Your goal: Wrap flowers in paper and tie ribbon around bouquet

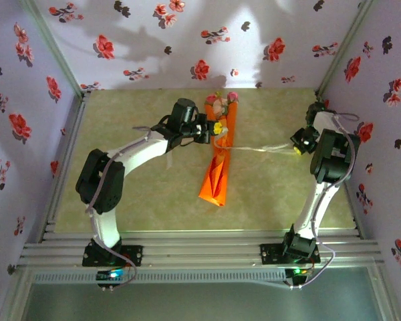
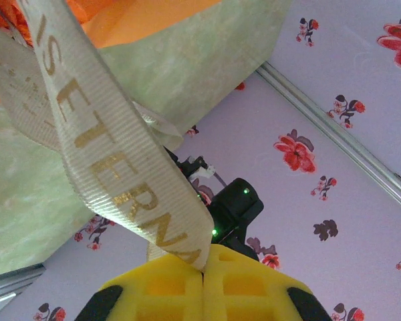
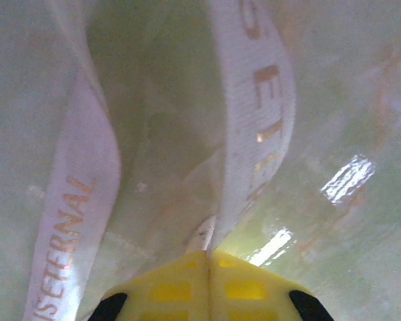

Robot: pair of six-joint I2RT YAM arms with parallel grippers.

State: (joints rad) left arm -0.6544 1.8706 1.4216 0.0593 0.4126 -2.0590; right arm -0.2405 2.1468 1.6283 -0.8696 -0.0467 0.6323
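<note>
The bouquet (image 1: pixel 217 164), a long orange paper cone, lies on the table with pink and cream flowers (image 1: pixel 222 101) at its far end. A cream ribbon (image 1: pixel 260 148) runs from the cone's upper part to the right. My left gripper (image 1: pixel 217 127) sits at the cone's left side, just below the blooms. It is shut on one end of the gold-lettered ribbon (image 2: pixel 113 154), pinched between its yellow fingers (image 2: pixel 167 287), with orange paper (image 2: pixel 140 13) above. My right gripper (image 1: pixel 298 150) is shut on the other stretch of ribbon (image 3: pixel 254 134), low over the table.
Flower-print walls (image 1: pixel 207 40) close in the green tabletop (image 1: pixel 140 194) on three sides. A metal rail (image 1: pixel 200 251) runs along the near edge by the arm bases. A loose loop of ribbon (image 3: pixel 80 200) hangs left of the right fingers.
</note>
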